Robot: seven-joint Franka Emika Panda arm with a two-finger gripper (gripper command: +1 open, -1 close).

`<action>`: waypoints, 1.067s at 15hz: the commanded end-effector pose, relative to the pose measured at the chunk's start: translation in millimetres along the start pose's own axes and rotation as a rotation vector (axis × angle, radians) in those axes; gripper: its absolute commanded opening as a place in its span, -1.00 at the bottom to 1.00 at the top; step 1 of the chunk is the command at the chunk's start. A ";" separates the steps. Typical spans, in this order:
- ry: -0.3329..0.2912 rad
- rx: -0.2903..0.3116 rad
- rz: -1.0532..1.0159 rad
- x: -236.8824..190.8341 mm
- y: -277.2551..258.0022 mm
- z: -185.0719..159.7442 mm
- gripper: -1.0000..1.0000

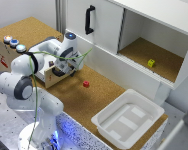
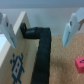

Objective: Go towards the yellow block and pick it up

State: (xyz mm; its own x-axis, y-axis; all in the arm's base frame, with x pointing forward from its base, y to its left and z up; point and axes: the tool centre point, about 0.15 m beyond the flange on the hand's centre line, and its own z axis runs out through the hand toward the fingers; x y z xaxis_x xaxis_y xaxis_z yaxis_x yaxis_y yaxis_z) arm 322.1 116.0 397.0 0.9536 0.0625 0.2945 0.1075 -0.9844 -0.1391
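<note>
Here the cork table (image 1: pixel 74 97) fills most of the exterior view, with the white cabinet (image 1: pixel 106 22) running along its far edge. The cabinet has one door shut, with a black handle (image 1: pixel 89 20), and beside it, toward the exterior view's right, an open compartment (image 1: pixel 154 50) floored in cork. The robot arm (image 1: pixel 24 82) stands at the exterior view's lower left, bent over toward a wooden box (image 1: pixel 9 55) with three round buttons on top. A white tray (image 1: pixel 128 117) sits at the near corner of the table, toward the exterior view's lower right.

The gripper (image 1: pixel 60 64) hangs low by the box, pointing downward over the edge of the box and the cork next to it. In the wrist view, the gripper (image 2: pixel 40 27) has its two white fingers (image 2: pixel 74 27) spread wide with nothing between them; below them lie a black handle (image 2: pixel 44 47), the box face and bare cork.

A red cube (image 1: pixel 86 84) rests on the table just beside the gripper, and its corner shows in the wrist view (image 2: pixel 79 63).

The yellow block (image 1: pixel 151 63) lies on the floor of the open compartment, near its front edge. It is well apart from the gripper, off toward the exterior view's right, beyond the red cube. It does not appear in the wrist view.
</note>
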 end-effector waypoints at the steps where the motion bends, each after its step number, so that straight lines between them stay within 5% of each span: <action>1: 0.027 -0.098 0.003 -4.6 -8.2 -27.6 1.00; 14: 0.027 -0.098 0.003 -4.6 -8.2 -27.6 1.00; 15: 0.046 -0.022 -0.006 -4.1 -5.1 -21.8 1.00; 16: 0.072 -0.074 -0.021 12.2 5.4 -26.4 1.00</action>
State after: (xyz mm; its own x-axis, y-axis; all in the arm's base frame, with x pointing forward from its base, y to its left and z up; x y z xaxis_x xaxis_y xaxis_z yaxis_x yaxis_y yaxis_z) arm 311.5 117.1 417.2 0.9390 0.0613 0.3385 0.1063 -0.9875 -0.1163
